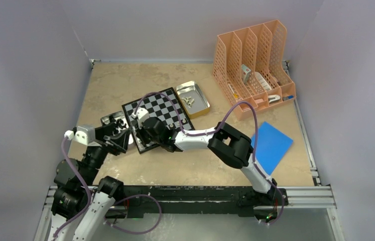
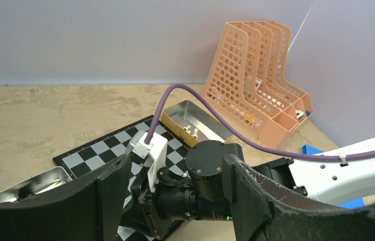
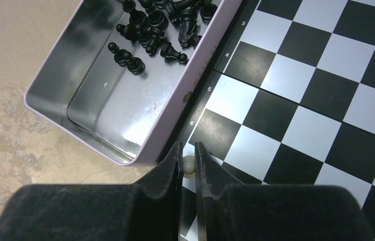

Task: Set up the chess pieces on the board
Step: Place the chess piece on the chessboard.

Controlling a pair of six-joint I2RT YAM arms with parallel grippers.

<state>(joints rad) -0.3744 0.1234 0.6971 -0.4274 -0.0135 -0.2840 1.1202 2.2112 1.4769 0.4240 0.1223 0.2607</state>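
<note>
Board (image 1: 167, 108) lies askew at the middle of the top view, on the table (image 1: 125, 83). At its left border in the right wrist view, by the numeral 6, the right gripper (image 3: 188, 150) is clenched on a pale piece (image 3: 189, 166). Only the piece's round head shows between the fingertips, and I cannot tell whether it touches the board. Just left of that border sits a tray (image 3: 100, 105) with black pieces (image 3: 160, 20) heaped at its far end. A second tray (image 1: 199, 92), at the board's upper right corner in the top view, holds a few pale pieces (image 1: 189, 100).

The left gripper (image 2: 175, 168) hangs released, its jaws wide and holding nothing, at the board's lower left by the first tray. An orange rack (image 1: 253, 65) stands at the upper right, and a blue sheet (image 1: 271, 145) lies at the right, well apart from the board.
</note>
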